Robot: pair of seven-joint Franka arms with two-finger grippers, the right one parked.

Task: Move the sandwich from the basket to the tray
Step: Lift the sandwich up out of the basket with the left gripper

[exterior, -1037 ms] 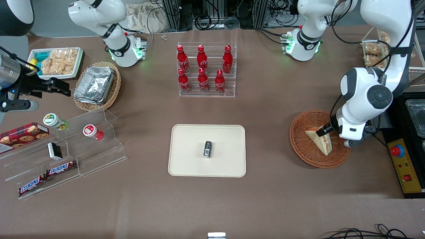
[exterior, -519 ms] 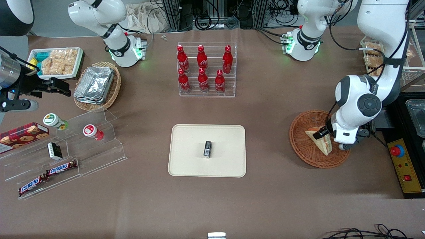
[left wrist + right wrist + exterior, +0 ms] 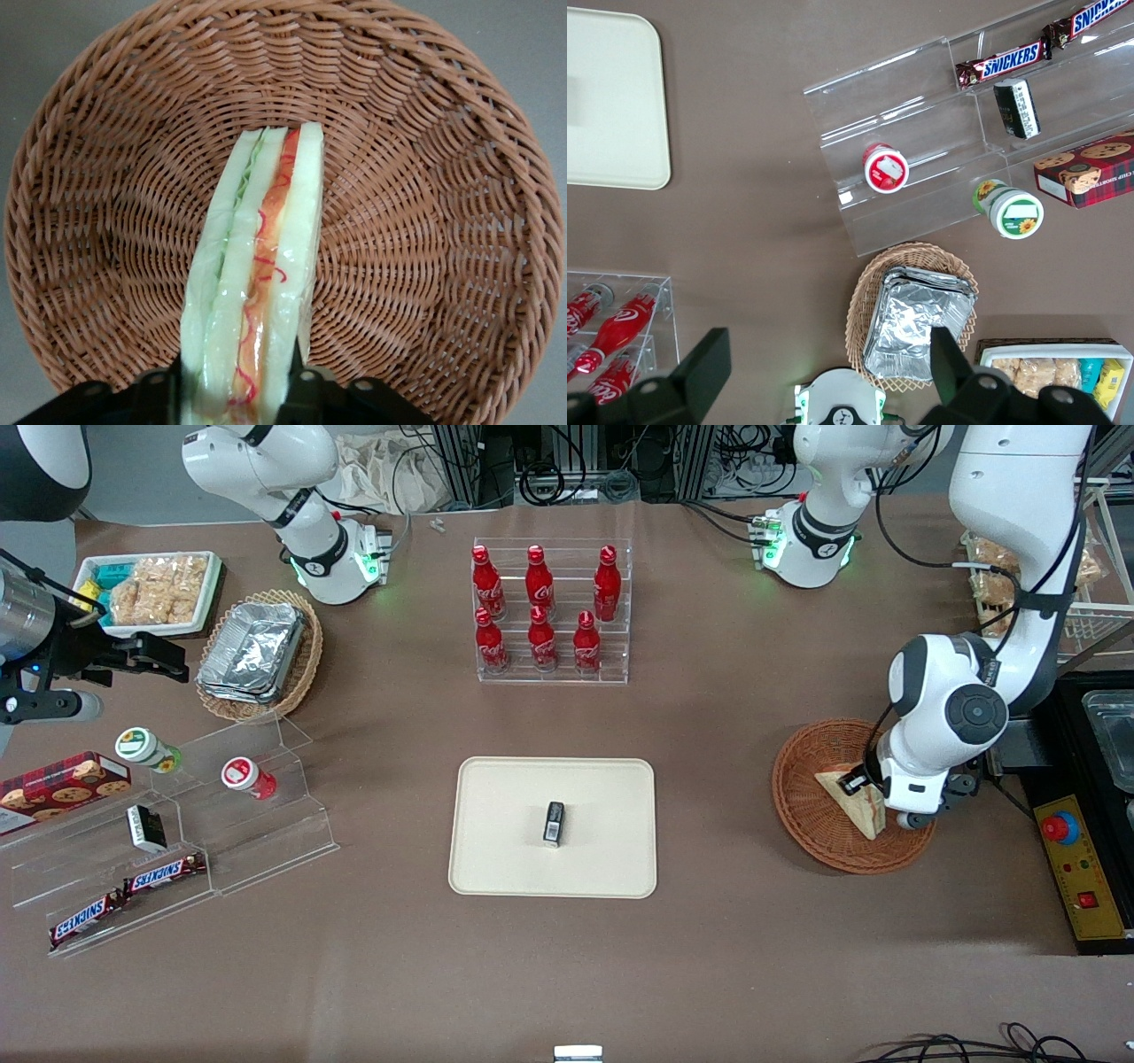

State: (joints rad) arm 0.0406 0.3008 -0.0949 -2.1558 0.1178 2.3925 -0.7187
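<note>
The sandwich [image 3: 857, 809], a wedge of pale bread in clear wrap, stands on edge in the round reddish-brown wicker basket [image 3: 811, 828] toward the working arm's end of the table. Seen from the left wrist, its red-orange and green filling edge [image 3: 257, 257] faces the camera, with basket weave [image 3: 425, 221] all round it. My gripper [image 3: 856, 784] reaches down into the basket. Its black fingers [image 3: 301, 394] press on both bread faces of the sandwich [image 3: 237, 390], shut on it. The cream-beige tray [image 3: 505, 850] lies mid-table.
A small black packet [image 3: 554, 822] lies in the middle of the tray. A clear rack of red bottles [image 3: 549, 615] stands farther from the front camera than the tray. A yellow box with a red button [image 3: 1076, 868] sits beside the basket at the table's end.
The arm's wrist has swung slightly toward the tray and turned over the basket. The sandwich lies as it did before, still in the basket.
</note>
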